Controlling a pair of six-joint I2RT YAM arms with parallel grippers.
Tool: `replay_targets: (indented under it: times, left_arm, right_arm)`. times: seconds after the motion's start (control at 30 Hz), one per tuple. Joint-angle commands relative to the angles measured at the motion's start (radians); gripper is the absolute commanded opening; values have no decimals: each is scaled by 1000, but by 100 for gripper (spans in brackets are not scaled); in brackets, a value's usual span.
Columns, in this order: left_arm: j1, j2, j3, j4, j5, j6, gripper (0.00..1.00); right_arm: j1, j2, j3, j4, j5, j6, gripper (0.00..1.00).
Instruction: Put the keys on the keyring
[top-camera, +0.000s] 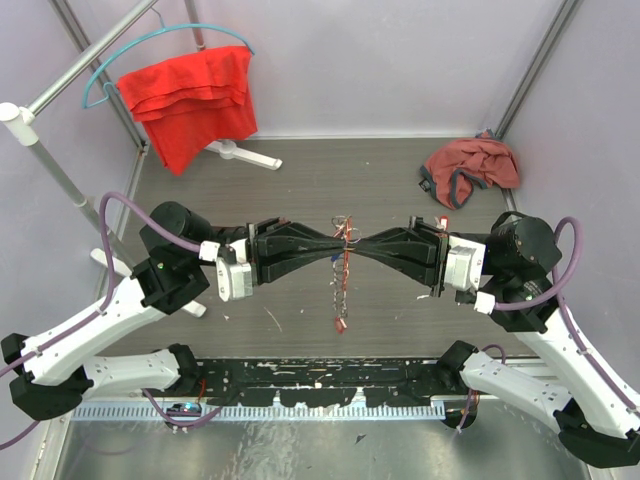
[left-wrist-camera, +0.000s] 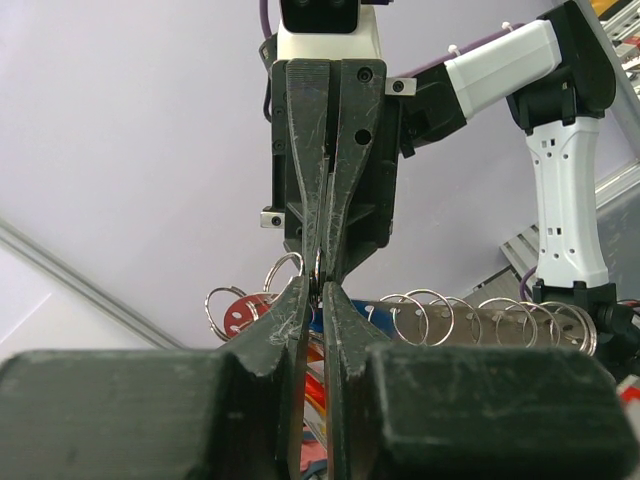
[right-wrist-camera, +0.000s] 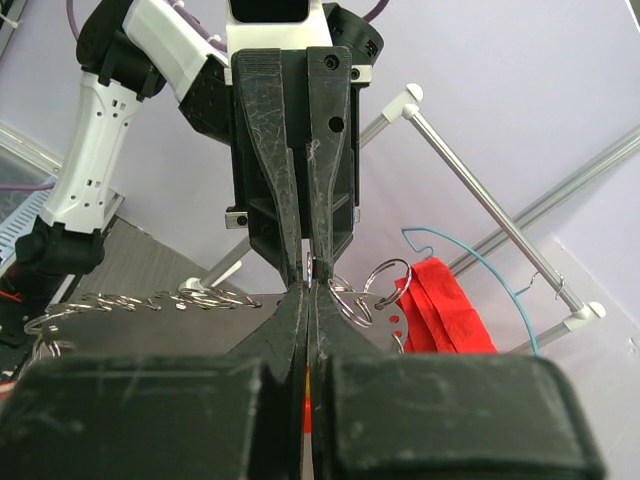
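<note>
Over the table (top-camera: 300, 185), left gripper (top-camera: 333, 246) and right gripper (top-camera: 360, 246) pinch keyring (top-camera: 343, 233).

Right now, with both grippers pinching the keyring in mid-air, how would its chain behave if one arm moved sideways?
The chain hangs straight from the keyring, so it is probably apt to swing. Its separate rings look thin, likely light. The left gripper and right gripper pinch bare metal, perhaps slippery.

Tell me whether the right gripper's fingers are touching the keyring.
Touching. Right wrist view: fingers of the right gripper pinch the keyring wire at their tips.
</note>
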Motion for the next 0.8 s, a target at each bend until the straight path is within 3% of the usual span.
replay_targets:
  times: [0.0,0.27,0.37,0.57,0.77]
  left_arm:
    - [-3,5,1,32,13,-14,17]
    - [-3,9,2,26,-12,-9,0]
    - [-3,8,-1,20,-18,4,0]
    - [-3,0,-13,-9,-39,53,0]
    - [-4,-24,-46,-11,-45,136,0]
  right_arm:
    - [3,14,32,35,17,-20,1]
    - [3,12,34,34,11,-18,2]
    - [3,12,39,26,9,-18,5]
    - [4,3,85,-95,26,-75,22]
    - [4,-24,125,-250,63,-131,26]
